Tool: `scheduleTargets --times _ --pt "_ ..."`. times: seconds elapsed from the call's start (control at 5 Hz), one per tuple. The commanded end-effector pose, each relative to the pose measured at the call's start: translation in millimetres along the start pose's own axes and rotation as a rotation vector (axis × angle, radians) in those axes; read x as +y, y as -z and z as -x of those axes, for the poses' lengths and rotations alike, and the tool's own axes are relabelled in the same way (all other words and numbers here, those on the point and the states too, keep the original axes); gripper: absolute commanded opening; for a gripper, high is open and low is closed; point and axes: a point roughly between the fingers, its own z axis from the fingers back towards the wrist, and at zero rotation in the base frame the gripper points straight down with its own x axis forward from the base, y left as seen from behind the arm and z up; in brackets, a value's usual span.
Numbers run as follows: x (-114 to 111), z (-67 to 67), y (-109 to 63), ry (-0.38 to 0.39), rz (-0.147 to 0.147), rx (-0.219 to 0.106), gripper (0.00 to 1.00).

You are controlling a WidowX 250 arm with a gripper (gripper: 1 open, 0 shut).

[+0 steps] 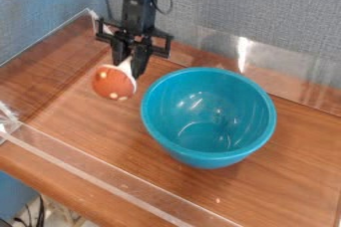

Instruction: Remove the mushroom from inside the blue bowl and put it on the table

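Gripper (131,60) holding mushroom (115,82) by its stem, blue bowl (209,117) alongside.

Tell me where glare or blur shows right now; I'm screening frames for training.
In the camera view: white highlights inside the bowl, a bright streak on the clear wall behind it, the whole image slightly soft, no strong motion smear on the mushroom.

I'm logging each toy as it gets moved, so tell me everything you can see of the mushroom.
The mushroom has a rounded orange-brown cap with pale spots and a short whitish stem. It looks like a smooth toy. The gripper is shut on its stem, the cap tilted down and toward the image's left, beside the blue bowl, outside it.
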Motion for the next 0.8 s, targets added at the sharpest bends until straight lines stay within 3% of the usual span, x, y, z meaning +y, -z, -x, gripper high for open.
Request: scheduleTargets --times 0.0,0.2,0.6 --pt "6.2 1.3 -11.7 -0.01 -0.005 -0.047 0.0" --pt "15.1 3.8 -7.7 -0.029 -0.001 -0.043 0.0" --pt "15.8 -4.7 4.7 -0.061 0.013 -0.052 0.0"
